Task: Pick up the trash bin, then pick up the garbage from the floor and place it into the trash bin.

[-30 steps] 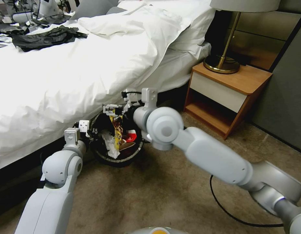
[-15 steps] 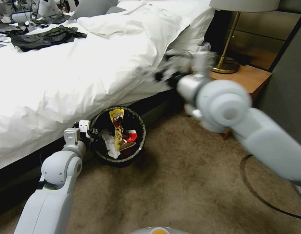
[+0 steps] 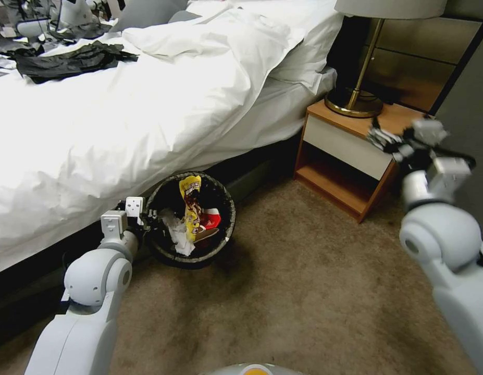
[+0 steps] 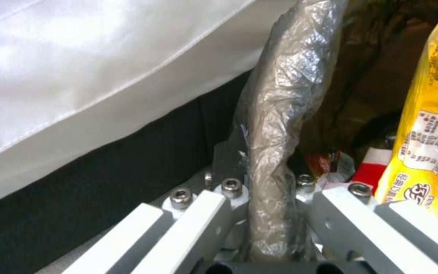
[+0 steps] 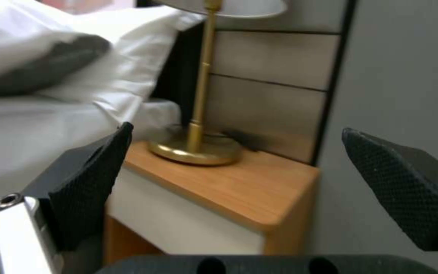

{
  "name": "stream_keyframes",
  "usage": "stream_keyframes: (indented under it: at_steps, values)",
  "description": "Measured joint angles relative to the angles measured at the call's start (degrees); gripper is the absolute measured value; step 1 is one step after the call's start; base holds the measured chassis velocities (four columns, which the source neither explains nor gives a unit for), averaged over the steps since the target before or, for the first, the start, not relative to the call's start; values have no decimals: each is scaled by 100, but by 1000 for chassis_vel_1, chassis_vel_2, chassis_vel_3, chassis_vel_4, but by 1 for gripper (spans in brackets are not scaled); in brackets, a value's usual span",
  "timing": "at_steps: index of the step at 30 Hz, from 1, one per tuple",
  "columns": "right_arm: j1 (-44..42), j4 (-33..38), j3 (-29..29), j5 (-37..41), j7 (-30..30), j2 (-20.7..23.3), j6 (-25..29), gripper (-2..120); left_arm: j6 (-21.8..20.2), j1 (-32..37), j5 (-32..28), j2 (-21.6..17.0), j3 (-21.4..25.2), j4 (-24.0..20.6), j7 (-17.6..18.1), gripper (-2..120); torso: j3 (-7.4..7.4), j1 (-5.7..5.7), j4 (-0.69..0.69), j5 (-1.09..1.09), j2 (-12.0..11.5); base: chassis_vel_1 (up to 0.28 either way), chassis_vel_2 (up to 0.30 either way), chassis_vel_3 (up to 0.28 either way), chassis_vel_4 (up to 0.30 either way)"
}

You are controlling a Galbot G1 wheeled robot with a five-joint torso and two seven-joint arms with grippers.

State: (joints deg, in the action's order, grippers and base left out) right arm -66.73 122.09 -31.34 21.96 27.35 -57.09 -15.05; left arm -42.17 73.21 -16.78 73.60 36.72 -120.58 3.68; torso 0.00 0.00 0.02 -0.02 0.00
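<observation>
The bin (image 3: 192, 219) is held off the floor (image 3: 283, 291) at the bed's (image 3: 121, 114) edge, litter (image 3: 192, 208) inside. The left gripper (image 3: 147, 213) pinches its bagged rim (image 4: 275, 125). The right gripper (image 5: 239, 182), fingers spread and empty, hangs before the nightstand (image 3: 356, 151).

wrapper: we see printed characters in a white panel and in red on the glossy yellow plastic snack wrapper (image 4: 432, 125) | legibility: too small and blurred for us to read | other text: we find none legible
</observation>
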Motion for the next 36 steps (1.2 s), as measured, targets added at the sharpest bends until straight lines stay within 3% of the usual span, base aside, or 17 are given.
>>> stream_keyframes:
  at_steps: [2,10,36]
  values:
    - [-505,-219,-249,-991,-274,-593,495,100,0,29,26,65,-2,-38,22,0,0,0,-2,2,0,0,0,0,0]
    - [-885,-400,-248,-1327,-300,-1427,733,100,3,132,43,151,-25,-187,31,0,0,0,-1,1,0,0,0,0,0]
    - [-587,-703,51,-1273,-180,-1396,684,100,3,93,-175,92,5,-254,-31,0,0,0,-2,2,0,0,0,0,0]
